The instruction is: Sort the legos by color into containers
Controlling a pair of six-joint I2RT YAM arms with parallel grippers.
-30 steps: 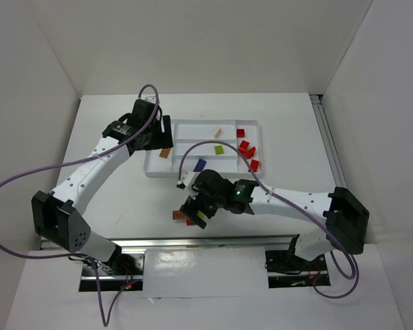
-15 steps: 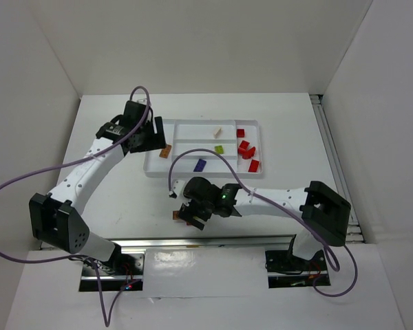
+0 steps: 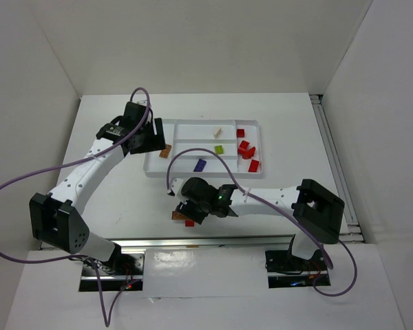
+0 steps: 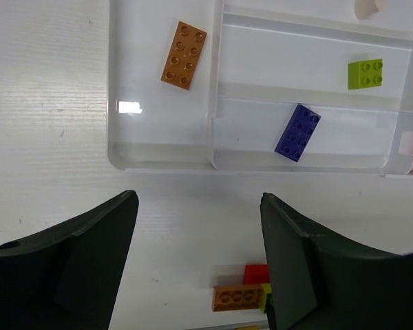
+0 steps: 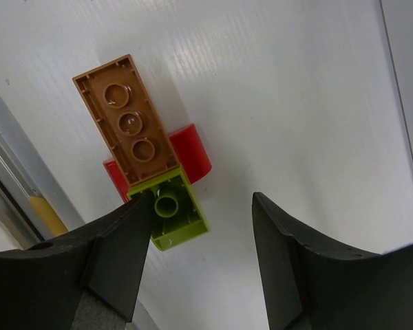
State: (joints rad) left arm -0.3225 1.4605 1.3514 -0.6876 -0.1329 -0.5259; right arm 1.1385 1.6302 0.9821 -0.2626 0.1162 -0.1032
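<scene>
Near the table's front edge lie three loose legos in a tight cluster: an orange-brown plate [image 5: 127,120], a red piece [image 5: 193,151] under it and a lime green brick [image 5: 175,210]. My right gripper [image 5: 202,199] is low over them, open, its left finger touching the green brick. The white tray [image 3: 206,122] holds an orange-brown plate [image 4: 184,54] in its left end section, a purple brick [image 4: 297,133], a lime green brick [image 4: 365,73] and a cream piece [image 3: 218,130] in the middle slots, and red bricks [image 3: 246,148] at the right end. My left gripper [image 4: 198,206] hangs open and empty by the tray's left end.
A metal rail [image 3: 213,240] runs along the table's front edge just in front of the loose cluster. White walls enclose the table on the left, back and right. A purple cable [image 3: 193,155] loops from the right arm over the tray's near side.
My right gripper has slid left and down onto the loose cluster, and its jaws have narrowed. The left gripper drew back slightly to the left of the tray.
</scene>
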